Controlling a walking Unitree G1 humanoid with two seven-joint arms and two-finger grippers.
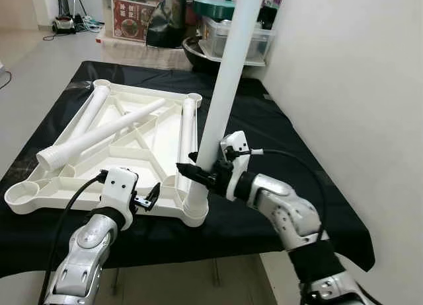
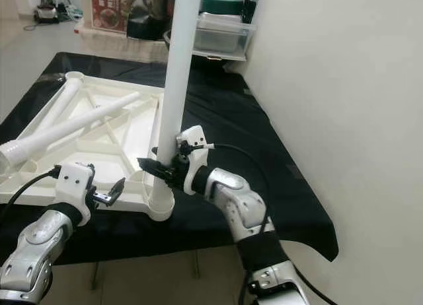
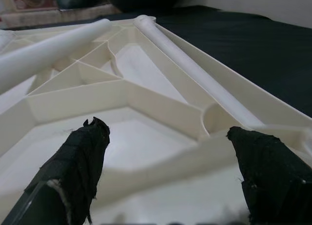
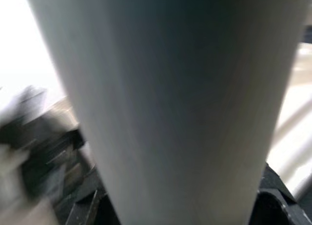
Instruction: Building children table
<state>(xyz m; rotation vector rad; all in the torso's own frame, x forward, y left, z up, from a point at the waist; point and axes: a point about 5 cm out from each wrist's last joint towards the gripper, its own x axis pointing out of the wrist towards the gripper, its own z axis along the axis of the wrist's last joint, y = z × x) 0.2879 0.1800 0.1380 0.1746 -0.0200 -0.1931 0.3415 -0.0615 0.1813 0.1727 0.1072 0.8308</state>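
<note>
A white plastic children's table top [image 1: 86,201] lies upside down on a black-covered table. One white leg [image 1: 225,87] stands upright, slightly tilted, in the near right corner socket [image 1: 195,212]. My right gripper [image 1: 200,173] is shut on this leg low down, just above the socket; the leg [image 4: 170,103] fills the space between the fingers in the right wrist view. Three more legs lie on the top: one diagonal [image 1: 99,136], one along the left [image 1: 89,110], one along the right side [image 1: 188,130]. My left gripper [image 1: 149,198] is open at the top's front rim [image 3: 146,101], holding nothing.
The black cloth [image 1: 284,133] hangs over the table's edges, with floor to the left. A white wall [image 1: 357,87] runs close along the right. Behind the table stand storage boxes [image 1: 238,34], a black bag [image 1: 168,18] and other clutter.
</note>
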